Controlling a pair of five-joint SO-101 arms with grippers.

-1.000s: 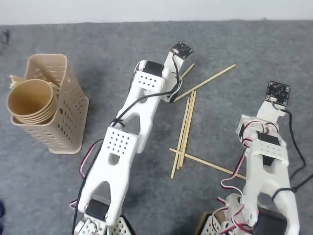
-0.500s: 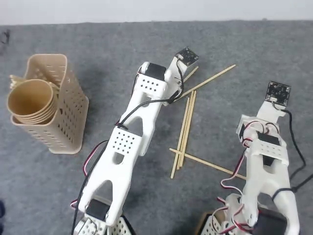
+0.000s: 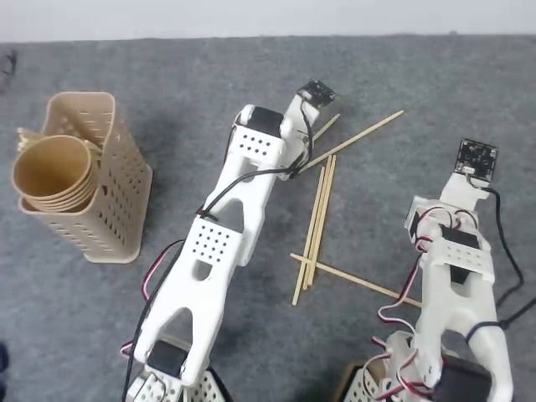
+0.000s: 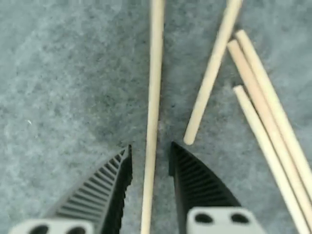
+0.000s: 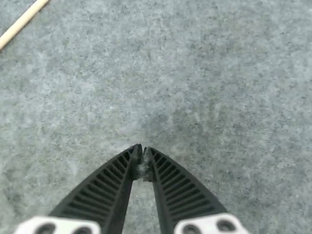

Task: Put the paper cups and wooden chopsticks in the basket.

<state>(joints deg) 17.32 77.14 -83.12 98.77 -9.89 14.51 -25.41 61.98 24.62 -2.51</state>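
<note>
My left gripper (image 4: pixel 150 147) hangs low over the grey carpet, open, its two fingers on either side of one wooden chopstick (image 4: pixel 153 97) without touching it. Another chopstick (image 4: pixel 213 73) ends just beyond one fingertip, and several more (image 4: pixel 265 105) lie beside it. From above, the left arm's wrist (image 3: pixel 297 126) sits at the top of the scattered chopsticks (image 3: pixel 316 213). A stack of paper cups (image 3: pixel 52 172) stands inside the beige basket (image 3: pixel 117 193) at the left. My right gripper (image 5: pixel 142 152) is shut and empty just over bare carpet, with one chopstick tip (image 5: pixel 22 19) far off.
One long chopstick (image 3: pixel 356 136) lies diagonally toward the back right, and another (image 3: pixel 352 280) crosses the bundle near the right arm (image 3: pixel 456 251). A few sticks (image 3: pixel 23 138) poke out behind the cups in the basket. A perforated holder's corner (image 3: pixel 360 385) shows at the front edge.
The left arm's wrist has shifted slightly right toward the chopsticks, then eased back a little. The right arm has kept still.
</note>
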